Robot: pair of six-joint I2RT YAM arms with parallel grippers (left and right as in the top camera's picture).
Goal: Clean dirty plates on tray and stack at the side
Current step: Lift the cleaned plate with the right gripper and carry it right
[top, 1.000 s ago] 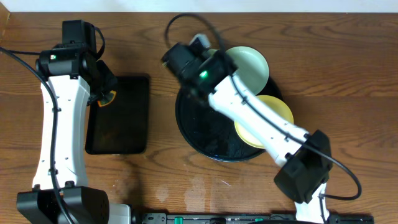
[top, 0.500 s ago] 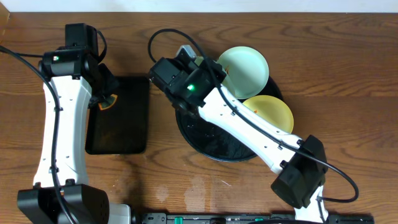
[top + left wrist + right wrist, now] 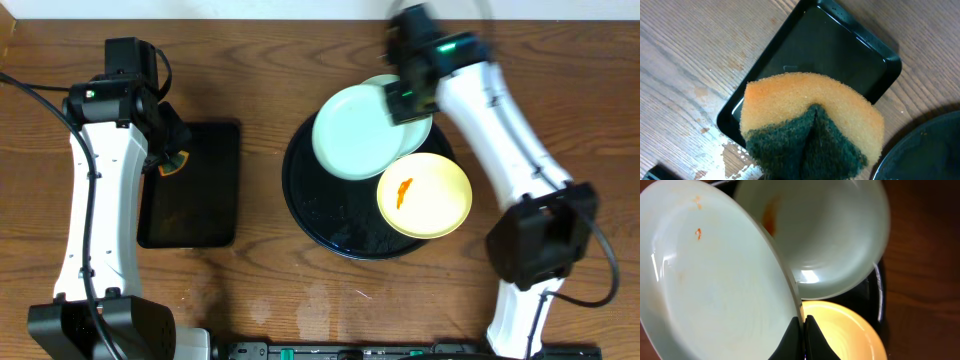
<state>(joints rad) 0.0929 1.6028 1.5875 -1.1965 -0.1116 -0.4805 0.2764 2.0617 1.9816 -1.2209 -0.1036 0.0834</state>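
Mint-blue plate point(image 3: 710, 280) is what I am holding in my right gripper point(image 3: 801, 327). Its fingers are pinching narrowly on the thin rim, and the plate is hanging tilted over the far part of the round black tray point(image 3: 320, 215). It is overlapping the second mint-blue plate point(image 3: 835, 240), which is lying at the tray's far right edge. My left gripper point(image 3: 168, 157) is squeezing the sponge point(image 3: 810, 125), orange with a green face, over the far end of the rectangular black tray point(image 3: 840, 55) well to the left. I am judging the rim grip to be the weak point. Gripped only at its edge, the slanted plate could pivot or slide out and drop onto the plate beneath. A low swing could also clip that plate's rim and push it off the tray. I am counting three plates: two mint-blue, each showing orange smears, and one yellow plate point(image 3: 424, 195) with an orange smear at the tray's near right. There are also two trays and one sponge.
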